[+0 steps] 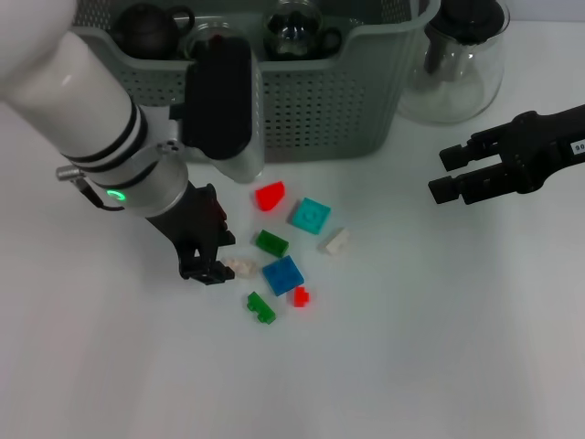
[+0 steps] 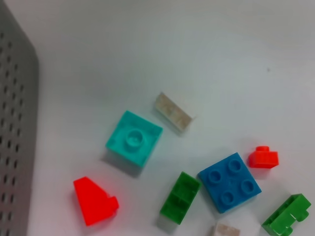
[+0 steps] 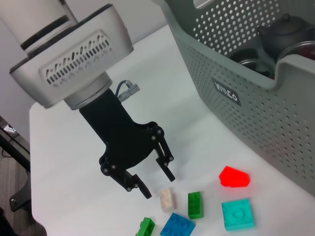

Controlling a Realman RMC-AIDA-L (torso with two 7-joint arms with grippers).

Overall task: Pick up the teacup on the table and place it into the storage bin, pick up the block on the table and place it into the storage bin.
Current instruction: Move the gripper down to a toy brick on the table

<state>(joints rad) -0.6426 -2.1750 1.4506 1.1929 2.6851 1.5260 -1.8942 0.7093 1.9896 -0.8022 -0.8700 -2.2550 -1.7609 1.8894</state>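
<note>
The bin (image 1: 320, 110) stands at the counter's (image 1: 439, 347) far edge and holds dark teapots (image 1: 146, 29) and glass cups (image 1: 294, 27). Loose blocks (image 1: 283, 274) lie mid-counter before it. The left tool (image 1: 212, 265) hangs partly open beside a white block (image 1: 240, 266); the right tool (image 1: 448, 174), open, hovers apart.

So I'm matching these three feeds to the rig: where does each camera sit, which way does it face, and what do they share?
Head view: on the robot's head, looking forward and down at the table, storage bin and blocks; both arms show, left gripper by the blocks, right gripper off to the side.
Left wrist view: on the left wrist, facing down at the blocks; none of its own fingers show.
Right wrist view: on the right wrist, facing across at the open left gripper.
Shared: all three show the red wedge block and the bin.
</note>
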